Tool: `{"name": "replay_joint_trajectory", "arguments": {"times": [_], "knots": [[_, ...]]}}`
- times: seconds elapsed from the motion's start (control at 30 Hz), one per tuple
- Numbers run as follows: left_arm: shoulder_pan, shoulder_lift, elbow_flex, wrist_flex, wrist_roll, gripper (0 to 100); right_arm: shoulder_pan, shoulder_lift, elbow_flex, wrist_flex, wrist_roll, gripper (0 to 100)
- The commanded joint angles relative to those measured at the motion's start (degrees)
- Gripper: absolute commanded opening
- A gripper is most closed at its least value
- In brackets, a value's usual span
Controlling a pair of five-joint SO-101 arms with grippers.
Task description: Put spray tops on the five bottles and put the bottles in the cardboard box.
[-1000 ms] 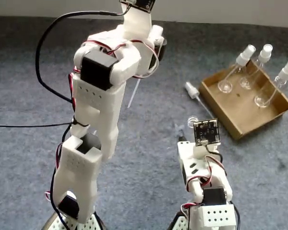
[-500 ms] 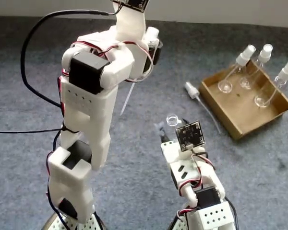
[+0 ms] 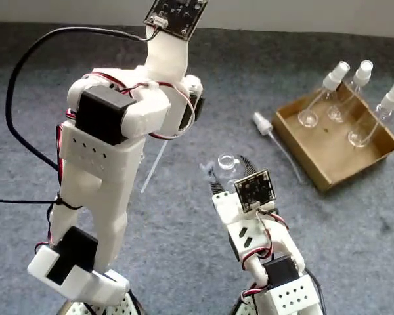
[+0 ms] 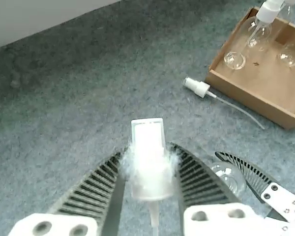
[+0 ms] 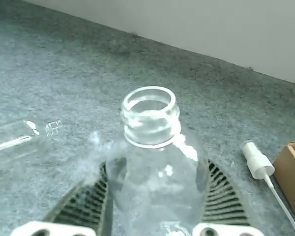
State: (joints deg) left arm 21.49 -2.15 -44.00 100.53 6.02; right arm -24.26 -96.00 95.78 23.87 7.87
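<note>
The counter [image 3: 354,249] carries the box [image 3: 325,134], which already holds three capped bottles [image 3: 318,98]. Over the last second the left arm [image 3: 105,164] has swung away from the box, and the right arm [image 3: 256,230] has moved away from it too.

Left hand [image 4: 148,150]: closed on a top [image 4: 147,137], tube hanging below.

Right hand [image 5: 157,167]: closed on an uncapped bottle [image 5: 150,118], mouth up, near that top.

Judgement: the two parts are converging, so capping of the fourth bottle comes next.

A fifth bottle [image 5: 14,140] lies uncapped on the counter. A loose top [image 3: 262,123] lies just beside the box.
</note>
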Motion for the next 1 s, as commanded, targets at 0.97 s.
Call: {"name": "replay_joint_trajectory", "arguments": {"times": [0.97], "knots": [[10.9,-11.4,7.2,-14.2,6.4,0,-0.3,-0.7,5.1,-1.3,-18.5,13.5]]}}
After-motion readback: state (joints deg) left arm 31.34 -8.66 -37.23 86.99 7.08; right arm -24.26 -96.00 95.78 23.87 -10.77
